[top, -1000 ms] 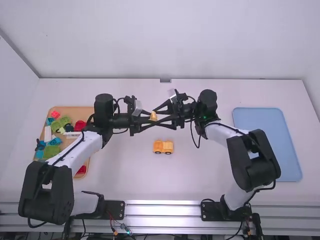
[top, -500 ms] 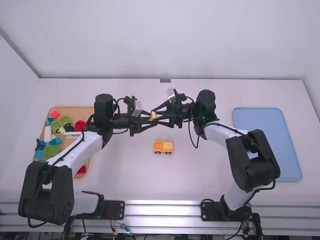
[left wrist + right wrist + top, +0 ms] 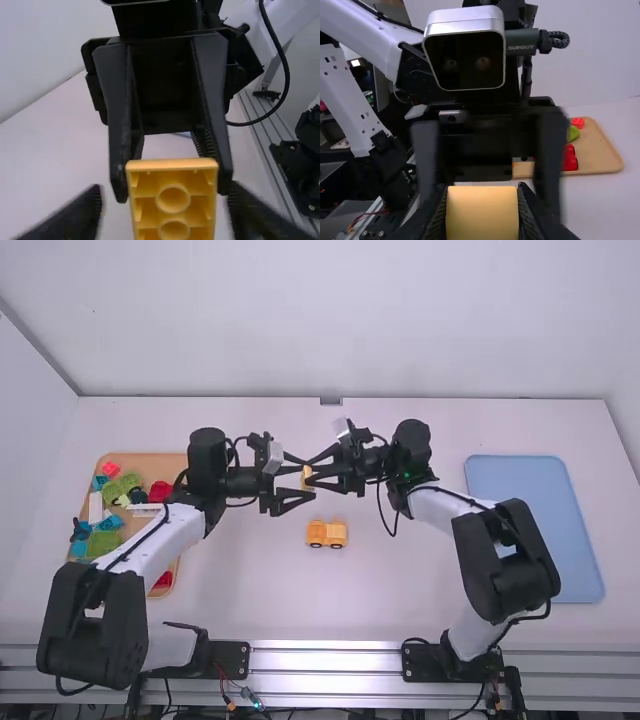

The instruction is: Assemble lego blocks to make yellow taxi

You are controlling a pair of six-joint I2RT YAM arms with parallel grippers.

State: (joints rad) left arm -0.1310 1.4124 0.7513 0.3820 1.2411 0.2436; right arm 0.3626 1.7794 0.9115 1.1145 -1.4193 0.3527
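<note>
Above the table's middle, the two grippers face each other. My right gripper [image 3: 312, 474] is shut on a yellow block [image 3: 307, 478]; in the right wrist view that gripper [image 3: 482, 212] has its fingers on both sides of the block [image 3: 482, 214]. My left gripper [image 3: 304, 482] stands open around the block's other end. In the left wrist view the left gripper [image 3: 165, 215] has its fingers apart, with the block's hollow underside [image 3: 173, 202] between them, touching neither. The orange-yellow toy vehicle [image 3: 326, 534] rests on the table, nearer the arm bases.
A tan tray [image 3: 172, 468] with several coloured blocks lies at the left, partly under the left arm. A blue tray [image 3: 540, 530] is at the right. White walls stand behind and beside the table.
My left gripper has opened and no longer holds the block. The right gripper has closed on the block between the two.
</note>
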